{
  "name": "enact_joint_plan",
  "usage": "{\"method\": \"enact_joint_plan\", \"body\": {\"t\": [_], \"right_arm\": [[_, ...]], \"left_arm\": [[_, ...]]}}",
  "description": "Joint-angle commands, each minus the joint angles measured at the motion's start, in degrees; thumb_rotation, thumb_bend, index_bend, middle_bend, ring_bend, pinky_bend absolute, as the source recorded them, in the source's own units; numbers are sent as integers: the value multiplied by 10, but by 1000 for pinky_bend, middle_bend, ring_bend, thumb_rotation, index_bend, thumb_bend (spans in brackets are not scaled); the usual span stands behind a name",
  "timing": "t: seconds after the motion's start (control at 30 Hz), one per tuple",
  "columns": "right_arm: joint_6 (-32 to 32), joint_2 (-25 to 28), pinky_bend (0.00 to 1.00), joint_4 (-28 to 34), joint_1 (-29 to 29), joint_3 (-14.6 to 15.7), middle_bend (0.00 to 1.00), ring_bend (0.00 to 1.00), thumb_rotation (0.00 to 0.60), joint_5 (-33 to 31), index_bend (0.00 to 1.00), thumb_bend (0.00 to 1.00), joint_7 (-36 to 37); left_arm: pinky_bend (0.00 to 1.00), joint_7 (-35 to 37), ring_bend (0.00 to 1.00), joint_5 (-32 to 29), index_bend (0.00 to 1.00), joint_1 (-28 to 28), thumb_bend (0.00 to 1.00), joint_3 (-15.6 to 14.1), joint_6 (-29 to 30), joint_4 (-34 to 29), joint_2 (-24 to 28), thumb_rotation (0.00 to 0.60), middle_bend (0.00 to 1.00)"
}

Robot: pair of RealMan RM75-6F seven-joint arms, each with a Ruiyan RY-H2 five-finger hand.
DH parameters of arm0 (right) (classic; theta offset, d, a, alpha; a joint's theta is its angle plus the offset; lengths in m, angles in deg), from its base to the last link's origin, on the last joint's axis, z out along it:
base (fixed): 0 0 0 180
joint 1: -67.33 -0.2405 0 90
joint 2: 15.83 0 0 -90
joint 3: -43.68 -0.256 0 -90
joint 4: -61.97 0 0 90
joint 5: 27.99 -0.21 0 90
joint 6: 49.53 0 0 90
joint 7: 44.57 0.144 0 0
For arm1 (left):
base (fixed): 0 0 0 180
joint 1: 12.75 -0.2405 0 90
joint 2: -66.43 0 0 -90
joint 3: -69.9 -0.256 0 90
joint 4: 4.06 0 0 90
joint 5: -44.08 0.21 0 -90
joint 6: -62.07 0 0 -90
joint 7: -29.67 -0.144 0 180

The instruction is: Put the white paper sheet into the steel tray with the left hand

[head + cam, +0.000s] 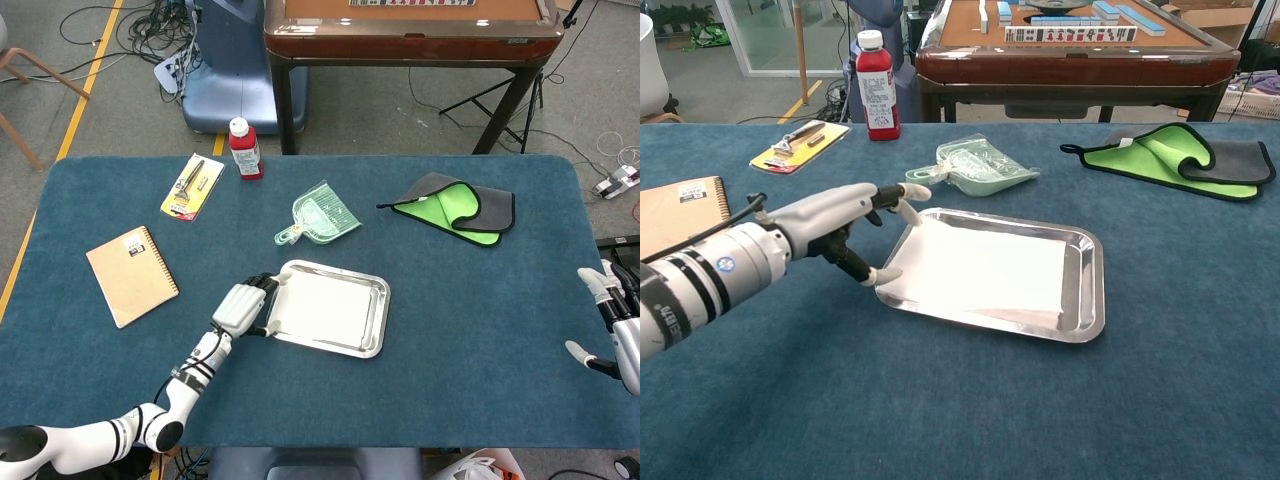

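Observation:
The white paper sheet (325,308) (985,266) lies flat inside the steel tray (376,322) (1092,290) near the middle of the table. My left hand (240,306) (840,216) is at the tray's left edge with its fingers spread and nothing in it; its fingertips (914,191) reach the tray's rim. My right hand (612,325) hangs open off the table's right edge, seen only in the head view.
A green plastic dustpan (322,215) (975,165) lies just behind the tray. A green and grey cloth (458,208) (1185,155) is at the back right. A red bottle (244,149) (876,86), a razor card (192,186) (800,146) and a notebook (131,275) (678,212) sit at the left.

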Motion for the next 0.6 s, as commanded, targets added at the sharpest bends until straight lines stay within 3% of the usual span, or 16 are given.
{"method": "enact_joint_plan", "body": {"t": [0.03, 0.17, 0.33, 0.4, 0.47, 0.53, 0.6], "right_arm": [[0, 0, 51, 0, 0, 0, 169, 0, 600, 0, 81, 64, 0], [-2, 1, 51, 0, 0, 0, 169, 0, 600, -1, 81, 64, 0], [-4, 0, 51, -2, 0, 1, 169, 0, 600, -2, 81, 63, 1], [-4, -1, 51, -3, 0, 0, 169, 0, 600, -3, 82, 64, 1], [-5, -1, 51, -3, -1, 0, 169, 0, 600, -3, 81, 63, 1], [-5, -1, 51, -4, -1, 0, 169, 0, 600, -2, 81, 63, 2], [-6, -1, 51, -5, -2, 0, 169, 0, 600, -2, 81, 64, 3]], "left_arm": [[177, -6, 120, -1, 43, 6, 263, 1, -6, 6, -8, 600, 198], [177, -24, 120, 18, 43, 15, 261, -2, 2, 13, -13, 600, 191], [176, -23, 119, 53, 54, 24, 145, -7, 17, 6, -4, 600, 186], [176, -18, 144, 55, 115, 27, 135, -3, 18, -3, 2, 600, 196], [188, -15, 230, 61, 195, 29, 135, 3, 25, -14, 10, 599, 263], [265, -14, 345, 71, 261, 32, 135, 5, 32, -25, 21, 579, 384], [514, -19, 515, 76, 320, 34, 135, 3, 28, -41, 38, 526, 569]]}}
